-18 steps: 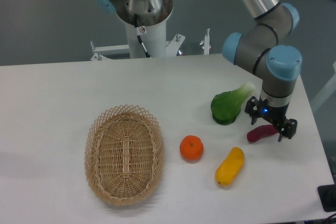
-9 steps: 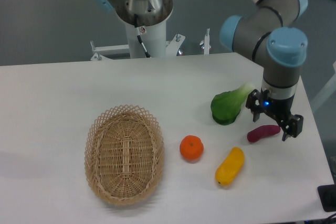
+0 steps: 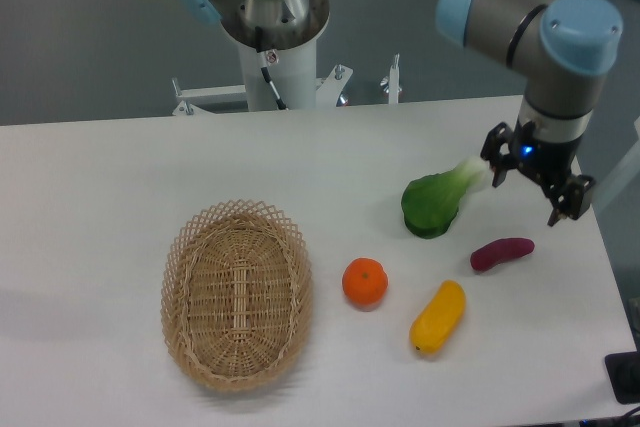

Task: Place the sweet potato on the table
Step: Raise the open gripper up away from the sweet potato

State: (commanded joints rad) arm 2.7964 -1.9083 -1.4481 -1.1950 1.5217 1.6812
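Tool at right of frame, fingers spread wide and holding nothing, hanging clear above the surface. Sweet potato below and slightly left of the tool, well apart from it, lying flat on the surface near the right edge; long axis running lower left to upper right. Leafy green vegetable just left of the tool. Compared with half a second earlier: tool risen and shifted toward upper right, sweet potato unmoved. Placement judged complete; retreat only remaining.
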